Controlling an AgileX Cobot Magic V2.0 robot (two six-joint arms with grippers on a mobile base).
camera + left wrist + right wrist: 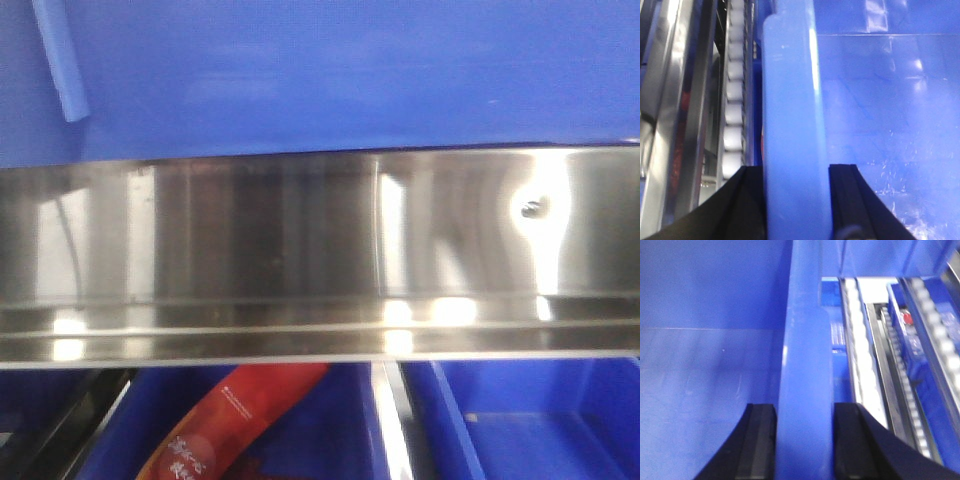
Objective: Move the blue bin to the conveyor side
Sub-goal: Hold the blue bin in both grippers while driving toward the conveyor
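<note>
The blue bin [330, 70] fills the top of the front view, its glossy wall just above a steel rail. In the left wrist view my left gripper [796, 200] is shut on the bin's thick rolled rim [790, 100], one black finger [742, 205] outside the wall and one inside. The bin's bare floor [890, 125] lies to the right. In the right wrist view my right gripper [804, 440] is shut on the opposite rim [805, 340], its fingers [757, 445] on both sides of the wall. The dark conveyor belt is not in view.
A shiny stainless-steel rail [300, 250] with a screw [533, 208] crosses the front view. Below it stand other blue bins [530, 420], one holding a red packet [240, 420]. White roller tracks run beside the bin on the left [732, 100] and on the right [862, 365].
</note>
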